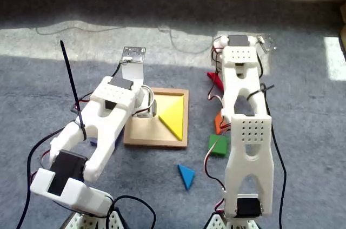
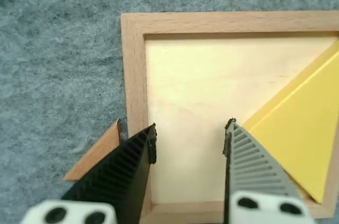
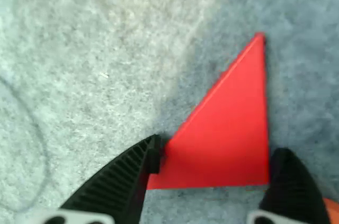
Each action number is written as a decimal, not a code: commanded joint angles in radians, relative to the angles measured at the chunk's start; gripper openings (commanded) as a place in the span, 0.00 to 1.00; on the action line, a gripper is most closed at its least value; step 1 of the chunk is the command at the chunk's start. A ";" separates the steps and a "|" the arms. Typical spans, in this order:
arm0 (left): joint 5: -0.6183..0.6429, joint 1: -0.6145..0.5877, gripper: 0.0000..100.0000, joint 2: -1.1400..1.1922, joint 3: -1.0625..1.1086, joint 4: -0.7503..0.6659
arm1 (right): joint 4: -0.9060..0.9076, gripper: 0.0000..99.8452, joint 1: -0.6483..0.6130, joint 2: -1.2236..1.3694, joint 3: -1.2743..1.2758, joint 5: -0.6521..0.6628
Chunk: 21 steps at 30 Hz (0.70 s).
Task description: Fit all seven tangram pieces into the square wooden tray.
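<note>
While the left gripper [image 2: 190, 134] hung part open, empty, over the wooden tray [image 2: 132, 75], the right gripper [image 3: 217, 156] straddled the red triangle [image 3: 228, 128] on the carpet [image 3: 79, 49], open too, sharp tip pointing away.

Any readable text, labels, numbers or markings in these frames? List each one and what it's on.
No readable text in any view.
wooden tray: bare wood, no print.
yellow triangle, red triangle, blue triangle, green piece: plain colour, no marks.
white arm shells: holes and dark motor parts, no label that can be read.
</note>
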 commanded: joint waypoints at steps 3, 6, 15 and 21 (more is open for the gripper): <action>0.003 -0.005 0.22 -0.036 -0.044 -0.014 | 0.093 0.13 0.054 -0.015 -0.024 0.089; 0.003 -0.005 0.22 -0.036 -0.044 -0.014 | 0.186 0.13 0.067 -0.033 -0.091 0.091; 0.003 -0.005 0.22 -0.036 -0.045 -0.014 | 0.397 0.13 0.076 -0.045 -0.302 0.232; 0.003 -0.005 0.22 -0.036 -0.045 -0.014 | 0.398 0.07 0.116 -0.047 -0.317 0.555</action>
